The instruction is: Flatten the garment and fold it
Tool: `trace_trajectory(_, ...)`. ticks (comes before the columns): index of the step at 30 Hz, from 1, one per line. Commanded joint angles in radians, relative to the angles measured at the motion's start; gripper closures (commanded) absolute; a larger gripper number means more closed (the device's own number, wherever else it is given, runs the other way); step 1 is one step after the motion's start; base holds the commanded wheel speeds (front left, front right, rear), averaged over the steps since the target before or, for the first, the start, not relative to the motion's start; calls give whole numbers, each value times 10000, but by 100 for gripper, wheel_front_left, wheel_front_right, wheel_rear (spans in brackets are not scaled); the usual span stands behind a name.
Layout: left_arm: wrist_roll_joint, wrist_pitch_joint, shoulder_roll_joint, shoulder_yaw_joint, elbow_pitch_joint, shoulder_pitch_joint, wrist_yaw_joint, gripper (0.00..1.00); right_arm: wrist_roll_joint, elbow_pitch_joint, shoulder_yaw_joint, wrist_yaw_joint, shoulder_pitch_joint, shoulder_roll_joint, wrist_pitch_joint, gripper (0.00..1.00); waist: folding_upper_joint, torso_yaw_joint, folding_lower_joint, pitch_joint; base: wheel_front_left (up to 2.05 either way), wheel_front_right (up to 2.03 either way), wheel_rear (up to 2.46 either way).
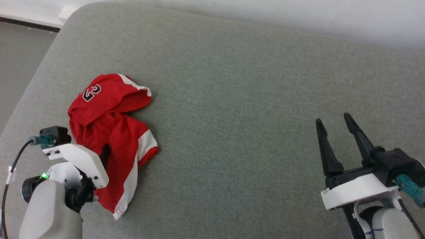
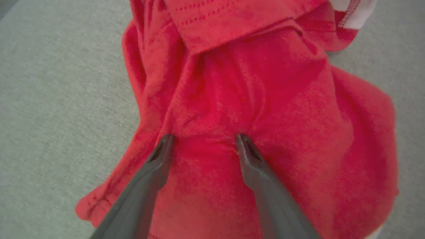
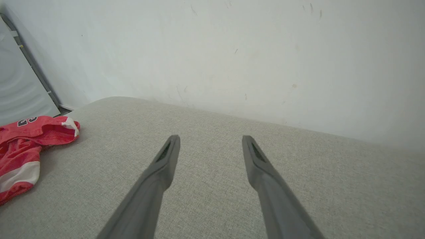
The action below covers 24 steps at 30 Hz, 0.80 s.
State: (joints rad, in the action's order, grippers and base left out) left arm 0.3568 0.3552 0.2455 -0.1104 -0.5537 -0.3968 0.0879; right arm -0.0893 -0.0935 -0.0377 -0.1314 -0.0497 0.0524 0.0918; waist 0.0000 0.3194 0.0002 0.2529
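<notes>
Left wrist view: left claw [image 2: 203,137] released, tips against red garment [image 2: 282,99]; head view: right claw [image 1: 332,118] released, empty.

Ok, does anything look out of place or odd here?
Only the garment: it lies crumpled in a heap near the left edge of the grey padded surface, folded over itself. The left gripper, open, is at its fabric. Nothing looks damaged.

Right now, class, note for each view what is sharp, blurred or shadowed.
Head view: even light, bright red fabric shorts sharp, thin shadow along their right edge. Left wrist view: shorts soft-focused, left gripper blurred toward its base. Right wrist view: grey woven cushion crisp around the right gripper.
</notes>
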Motion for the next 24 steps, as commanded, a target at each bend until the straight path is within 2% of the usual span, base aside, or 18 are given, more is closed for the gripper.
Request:
trace_trajectory(1,158,258,97,56,-276,-267,98,0,-69,24,-33,6,-208,-16,93,0,0,-112,-2,213,0,0,0)
trace_trajectory(6,371,1403,294,474,-1199,-543,210,1,-192,147,-148,7,-338,-18,187,0,0,-82,-2,346,0,0,0)
trace_trajectory(7,376,1503,345,574,-1312,-594,230,55,-217,165,-156,7,-359,-18,203,0,0,-66,-2,361,0,0,0)
trace_trajectory(9,484,1693,374,714,-1553,-692,267,100,-280,209,-162,7,-395,-19,239,0,0,-19,-2,358,0,0,0)
trace_trajectory(14,670,1379,565,853,-1762,-993,337,100,-467,322,-160,7,-363,-20,323,0,0,148,-2,164,0,0,0)
trace_trajectory(20,776,-258,873,503,-1211,-1629,139,100,-744,465,-88,7,-197,-22,559,0,0,388,-2,-302,0,0,0)
trace_trajectory(24,601,-1333,1007,372,-208,-1891,-75,100,-890,623,-89,7,-68,-22,714,0,0,294,-2,-735,0,0,0)
